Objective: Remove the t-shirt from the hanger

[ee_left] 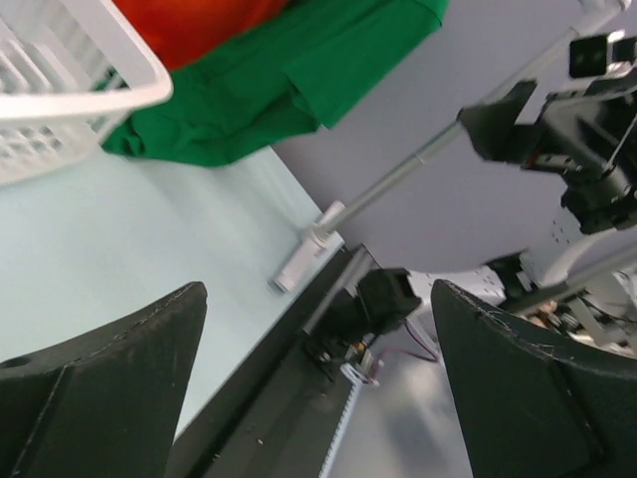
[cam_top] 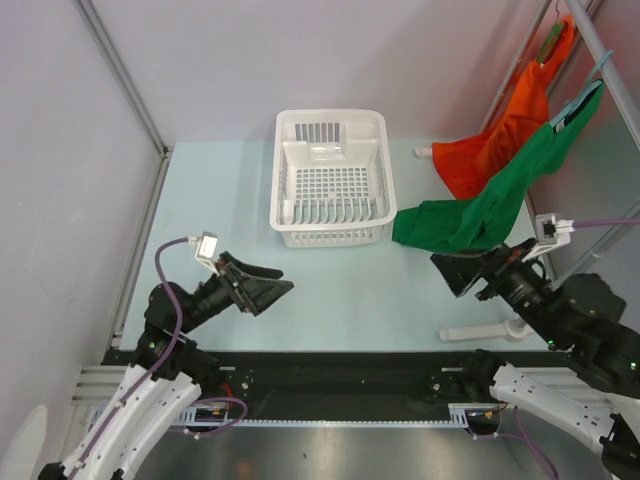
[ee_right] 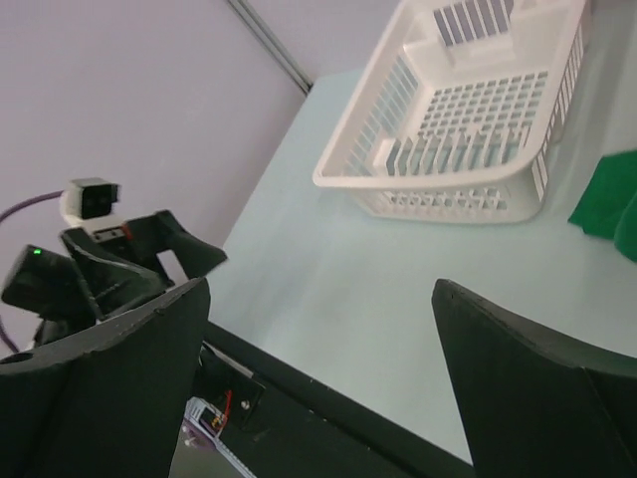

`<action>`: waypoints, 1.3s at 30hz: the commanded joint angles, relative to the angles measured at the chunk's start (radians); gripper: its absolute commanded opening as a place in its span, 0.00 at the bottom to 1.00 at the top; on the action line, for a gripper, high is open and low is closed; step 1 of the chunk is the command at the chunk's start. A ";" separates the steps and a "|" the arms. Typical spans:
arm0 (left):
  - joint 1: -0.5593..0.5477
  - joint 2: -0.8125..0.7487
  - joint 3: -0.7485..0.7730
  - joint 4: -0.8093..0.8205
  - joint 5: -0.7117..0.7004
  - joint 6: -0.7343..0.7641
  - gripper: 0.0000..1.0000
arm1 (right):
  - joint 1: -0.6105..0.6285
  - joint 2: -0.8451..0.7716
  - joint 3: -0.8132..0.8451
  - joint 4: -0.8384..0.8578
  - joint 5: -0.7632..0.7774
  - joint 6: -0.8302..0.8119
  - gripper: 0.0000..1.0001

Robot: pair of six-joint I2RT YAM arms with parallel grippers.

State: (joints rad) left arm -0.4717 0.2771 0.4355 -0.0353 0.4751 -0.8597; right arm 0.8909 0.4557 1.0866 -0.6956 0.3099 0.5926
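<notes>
Clearly both grippers stand spread wide and hold nothing. The left gripper [cam_top: 285, 280] hovers well above the pale table [cam_top: 350, 300], its fingers [ee_left: 100, 393] aimed across toward the right gripper [cam_top: 447, 275], which faces back at it, the two well apart with bare tabletop between them. The green t-shirt [cam_top: 490, 205] is just beyond the right gripper's fingertips, on the side away from the arm bases: its lower part is bunched on the table near those tips, not touching them, and the rest climbs up and to the gripper's outer side to a light blue hanger [cam_top: 580, 100] on a slanted rail [cam_top: 610, 55]. The orange t-shirt [cam_top: 500, 135] hangs farther out behind the green one, on a green hanger [cam_top: 552, 42] higher on the same rail. The white basket [cam_top: 330, 120] sits ahead of the left gripper, farther from the bases, and between the two grippers' lines of reach; in the right wrist view it lies ahead past the open fingers [ee_right: 542, 398], with a corner of green cloth at the frame's right edge. A white rack foot [cam_top: 480, 332] lies on the table just behind the right gripper, by its wrist.
</notes>
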 commanded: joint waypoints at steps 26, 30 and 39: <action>-0.016 0.165 0.085 -0.003 0.161 -0.013 1.00 | -0.149 0.885 1.134 -0.389 0.794 -0.370 1.00; -0.015 0.155 0.085 -0.041 0.161 -0.013 1.00 | -0.167 0.982 1.176 -0.342 0.977 -0.409 1.00; -0.016 0.143 0.091 -0.101 0.163 -0.004 1.00 | -0.392 0.997 1.087 -0.205 0.936 -0.430 1.00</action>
State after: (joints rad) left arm -0.4820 0.4305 0.4812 -0.1055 0.6323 -0.8886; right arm 0.5869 1.4925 2.1952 -0.9920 1.1889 0.1864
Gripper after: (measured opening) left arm 0.996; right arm 0.993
